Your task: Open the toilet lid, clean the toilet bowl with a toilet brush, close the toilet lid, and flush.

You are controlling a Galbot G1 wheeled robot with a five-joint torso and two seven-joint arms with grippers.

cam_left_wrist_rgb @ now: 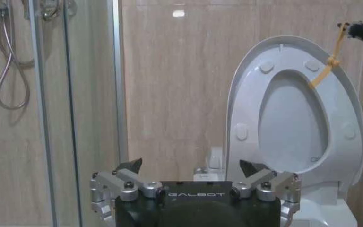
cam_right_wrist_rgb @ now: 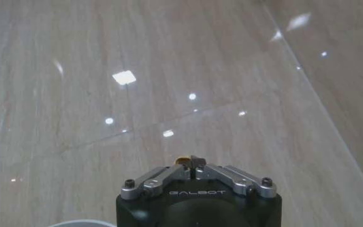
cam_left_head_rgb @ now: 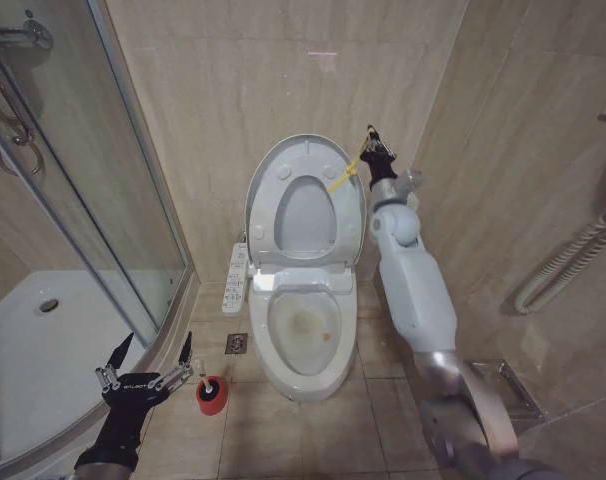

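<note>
Toilet lid (cam_left_head_rgb: 305,200), large glossy white plastic oval cover, stands raised upright against the beige tiled wall (cam_left_head_rgb: 233,90), w/ the white ring-shaped seat (cam_left_head_rgb: 305,215) folded up flat against its underside. A yellow strap (cam_left_head_rgb: 345,178) runs from the seat ring's upper right to the right gripper (cam_left_head_rgb: 375,140), whose fingers are pressed together on the strap's end; right wrist view shows a scrap of yellow pinched at the tips. Holding by the strap looks like the way to swing the lid w/o gripping the slick plastic.

Below, the white ceramic toilet bowl (cam_left_head_rgb: 303,385) sits open, yellowish-brown stains inside, so opening looks done & scrubbing is the next step. Small toilet brush (cam_left_head_rgb: 211,393), thin white stick handle in a round red cup-like base, stands on the tiled floor (cam_left_head_rgb: 383,420) just beside the bowl's left side, near a square floor drain (cam_left_head_rgb: 236,344). Left gripper (cam_left_head_rgb: 148,372) hovers low just left of the brush, fingers spread apart, nothing held.

Room: long white button remote panel (cam_left_head_rgb: 237,277) at the bowl's left rear; curved glass shower enclosure (cam_left_head_rgb: 93,200) & white shower tray (cam_left_head_rgb: 43,350) hem in the left arm, so it has a narrow floor strip to work in. Right arm fills the gap toward the right wall
</note>
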